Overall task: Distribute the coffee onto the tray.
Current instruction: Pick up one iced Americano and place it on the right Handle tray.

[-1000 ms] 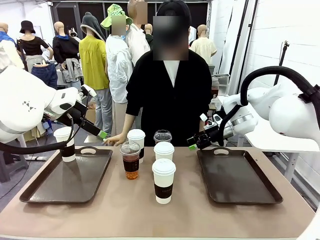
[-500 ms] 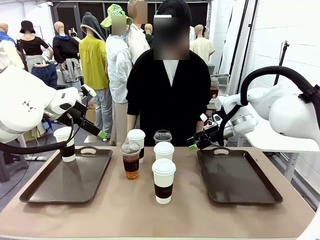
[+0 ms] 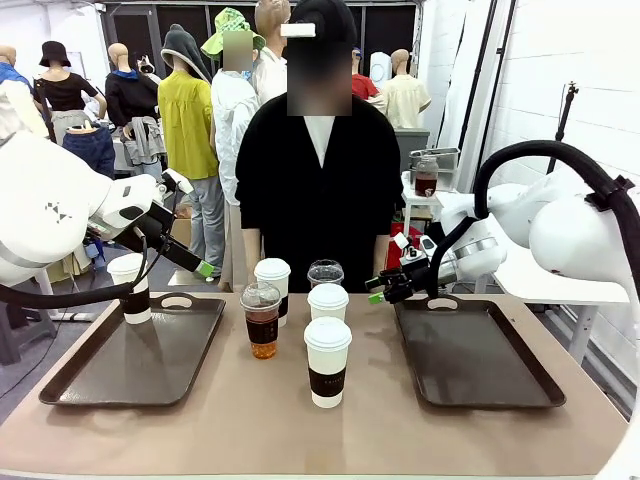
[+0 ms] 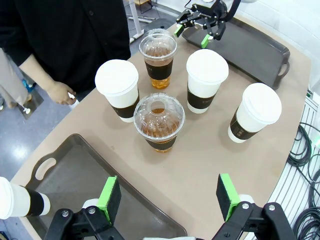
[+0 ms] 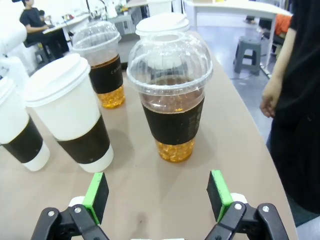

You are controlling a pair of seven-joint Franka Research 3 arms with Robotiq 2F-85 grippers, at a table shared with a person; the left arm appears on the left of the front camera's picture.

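Coffee (image 3: 328, 302) mostly sat clustered just left of the right tray (image 3: 480, 360), one cup (image 3: 128, 285) well beyond. Right gripper (image 3: 375, 291), jaws wide and empty, had crept from that tray's corner toward the cluster; left gripper (image 3: 205, 268) gaped too, grab probably next

Table (image 3: 230, 415) carries left tray (image 3: 140, 368), right tray (image 3: 478, 362); six cups (image 3: 327, 362).

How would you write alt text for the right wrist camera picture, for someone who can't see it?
The right gripper, jaws open, faces a clear dome-lidded cup of iced coffee on a table. White lidded paper cups and a second iced coffee stand beside and behind it; a person's hand hangs past the table's edge.
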